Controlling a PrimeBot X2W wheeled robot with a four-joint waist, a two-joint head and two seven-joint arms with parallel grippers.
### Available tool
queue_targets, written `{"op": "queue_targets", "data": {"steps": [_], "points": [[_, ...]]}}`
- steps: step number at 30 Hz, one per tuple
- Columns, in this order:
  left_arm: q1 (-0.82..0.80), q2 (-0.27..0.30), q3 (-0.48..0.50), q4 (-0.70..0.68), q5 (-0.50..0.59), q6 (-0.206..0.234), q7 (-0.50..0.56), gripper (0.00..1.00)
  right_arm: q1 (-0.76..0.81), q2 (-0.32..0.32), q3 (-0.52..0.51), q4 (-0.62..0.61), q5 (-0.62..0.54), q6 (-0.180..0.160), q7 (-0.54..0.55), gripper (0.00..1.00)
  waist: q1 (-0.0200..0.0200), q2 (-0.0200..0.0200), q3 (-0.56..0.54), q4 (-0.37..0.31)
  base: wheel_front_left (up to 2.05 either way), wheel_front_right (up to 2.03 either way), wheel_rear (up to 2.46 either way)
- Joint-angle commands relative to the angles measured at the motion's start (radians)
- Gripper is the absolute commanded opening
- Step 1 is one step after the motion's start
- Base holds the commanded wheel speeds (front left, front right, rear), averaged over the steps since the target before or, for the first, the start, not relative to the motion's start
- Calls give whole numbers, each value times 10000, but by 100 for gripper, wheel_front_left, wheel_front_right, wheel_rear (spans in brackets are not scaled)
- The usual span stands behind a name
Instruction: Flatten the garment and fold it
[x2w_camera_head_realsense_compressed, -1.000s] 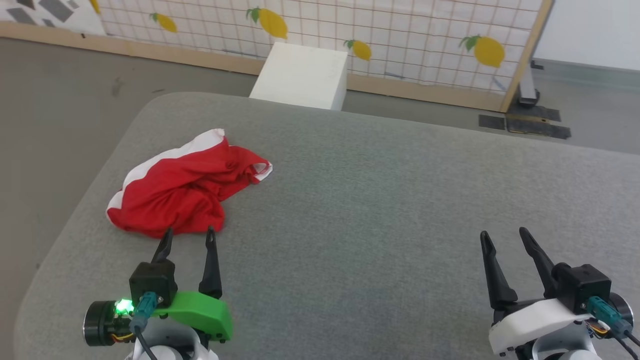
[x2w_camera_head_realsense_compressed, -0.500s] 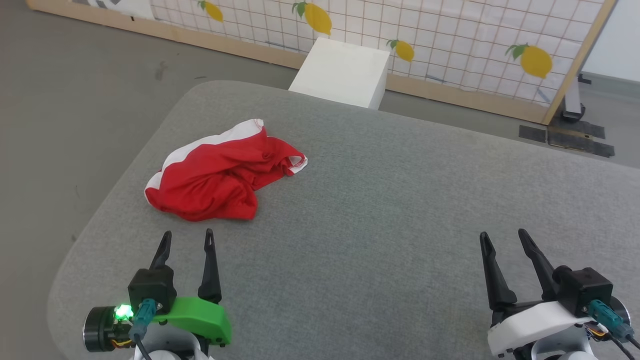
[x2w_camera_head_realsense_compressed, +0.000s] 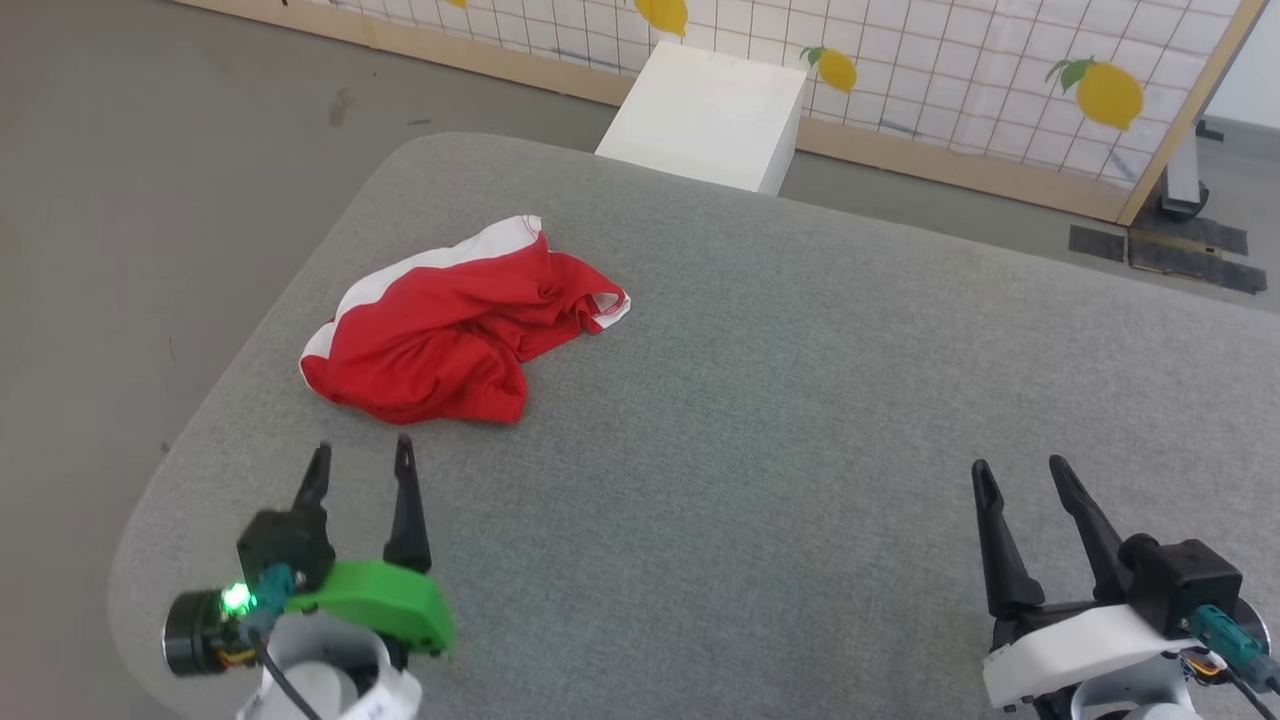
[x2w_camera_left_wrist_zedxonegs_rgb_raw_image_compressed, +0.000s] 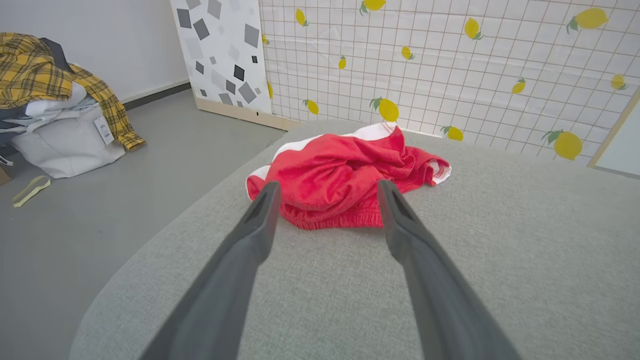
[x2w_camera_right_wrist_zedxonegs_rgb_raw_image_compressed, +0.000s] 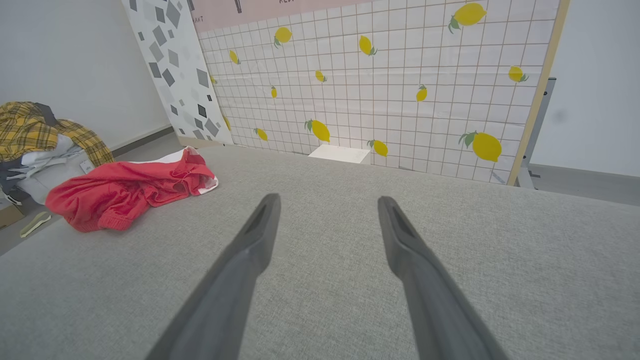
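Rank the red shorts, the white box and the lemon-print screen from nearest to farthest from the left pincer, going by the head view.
Measured from the left pincer:
1. Red shorts, just ahead of it on the left part of the table.
2. White box, on the floor past the table's far edge.
3. Lemon-print screen, standing behind the box.

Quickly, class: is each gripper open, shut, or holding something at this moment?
Left gripper: open, empty, near the red shorts but not touching them.
Right gripper: open, empty, above the bare grey table.
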Motion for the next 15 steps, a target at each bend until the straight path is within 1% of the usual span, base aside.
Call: {"op": "queue_targets", "data": {"steps": [1, 7, 15], "points": [[-468, 77, 60, 218, -149, -28, -72, 100, 116, 7, -51, 26, 60, -9, -135, 100, 0, 0, 91, 10, 0, 0, 0], [-2131, 431, 359, 1520, -696, -216, 713, 100, 75, 9, -149, 12, 19, -10, -262, 100, 0, 0, 451, -89, 0, 0, 0], [-4249, 944, 976, 3846, -1748, -274, 2600, 100, -84, 10, -225, -90, -150, -11, -401, 100, 0, 0, 1213, -455, 0, 0, 0]]}}
